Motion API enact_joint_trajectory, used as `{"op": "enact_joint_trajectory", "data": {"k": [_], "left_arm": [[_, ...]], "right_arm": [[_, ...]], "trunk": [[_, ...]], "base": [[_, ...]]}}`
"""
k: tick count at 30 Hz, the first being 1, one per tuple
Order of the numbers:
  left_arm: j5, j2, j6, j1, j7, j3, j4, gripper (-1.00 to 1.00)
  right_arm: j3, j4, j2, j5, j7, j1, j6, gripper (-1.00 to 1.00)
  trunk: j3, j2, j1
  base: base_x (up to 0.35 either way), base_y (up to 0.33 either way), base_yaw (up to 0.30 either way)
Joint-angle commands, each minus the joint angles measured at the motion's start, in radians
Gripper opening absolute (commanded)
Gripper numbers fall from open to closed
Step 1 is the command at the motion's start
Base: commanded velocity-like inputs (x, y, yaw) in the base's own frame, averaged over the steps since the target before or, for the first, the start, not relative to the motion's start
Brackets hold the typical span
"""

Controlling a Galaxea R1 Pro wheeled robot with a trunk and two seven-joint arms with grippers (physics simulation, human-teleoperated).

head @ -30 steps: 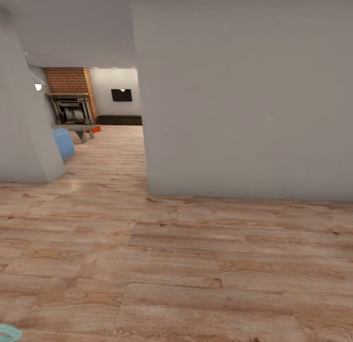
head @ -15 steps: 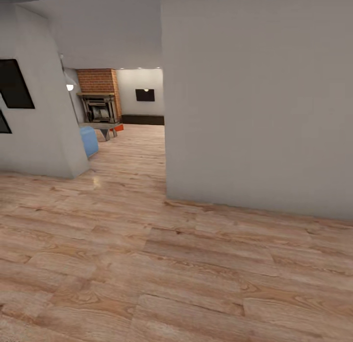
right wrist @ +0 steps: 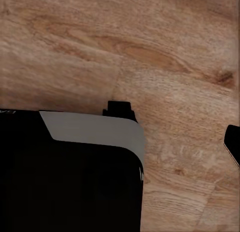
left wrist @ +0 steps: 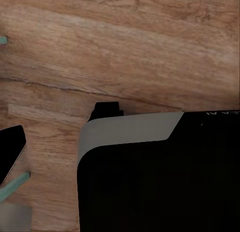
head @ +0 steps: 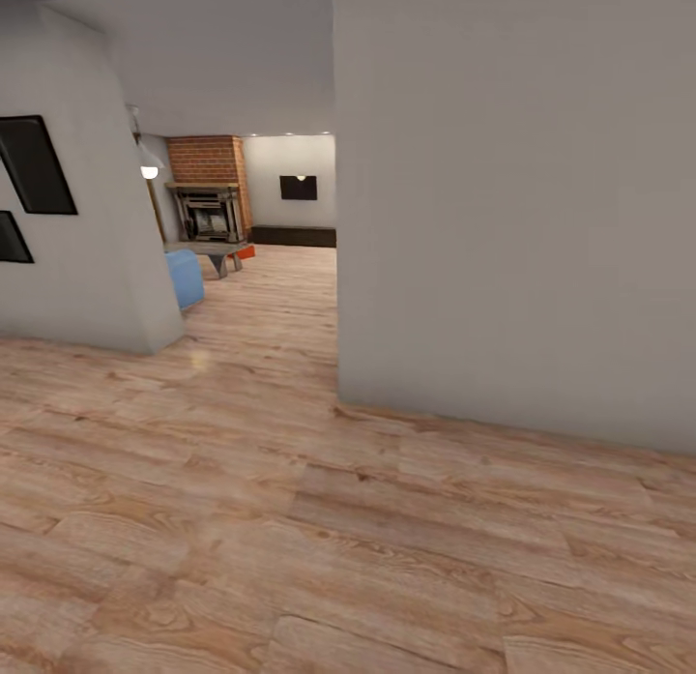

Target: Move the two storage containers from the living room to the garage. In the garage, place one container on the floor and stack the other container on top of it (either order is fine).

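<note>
One grey wall (head: pixel 512 200) straight ahead

Far down the hallway, the living room (head: pixel 253 268) opens beyond a grey wall corner. It has a light wood-plank floor, a red brick fireplace wall and a blue sofa edge at the left. One storage container (head: pixel 246 252) shows there as a small orange-red shape low on the planks, just beside the leg of a grey low table, in front of the brick wall. Only its end shows; it is too small and distant to tell its tilt or contents. Teal parts of the second container show by my left gripper.
</note>
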Motion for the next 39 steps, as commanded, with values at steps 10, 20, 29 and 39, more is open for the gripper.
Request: {"op": "enact_joint_trajectory", "data": {"k": [10,20,29,39], "left_arm": [[-0.003,0.0,-0.004,-0.001,0.004,-0.001,0.001,1.0],[-0.003,0.0,-0.004,-0.001,0.004,-0.001,0.001,1.0],[-0.003,0.0,-0.004,-0.001,0.004,-0.001,0.001,1.0],[-0.003,0.0,-0.004,-0.001,0.004,-0.001,0.001,1.0]], "right_arm": [[0.009,0.003,0.001,-0.008,-0.001,-0.002,-0.003,1.0],[0.01,0.003,0.002,-0.008,-0.002,-0.001,-0.003,1.0],[0.01,0.003,0.002,-0.008,-0.002,-0.001,-0.003,1.0],[0.01,0.003,0.002,-0.008,-0.002,-0.002,-0.003,1.0]], "trunk": [[-0.001,0.0,0.001],[-0.001,0.0,0.001],[-0.001,0.0,0.001],[-0.001,0.0,0.001]], "base": [[0.32,0.0,0.0],[0.32,0.0,0.163],[0.32,0.0,0.266],[0.32,0.0,0.268]]}}
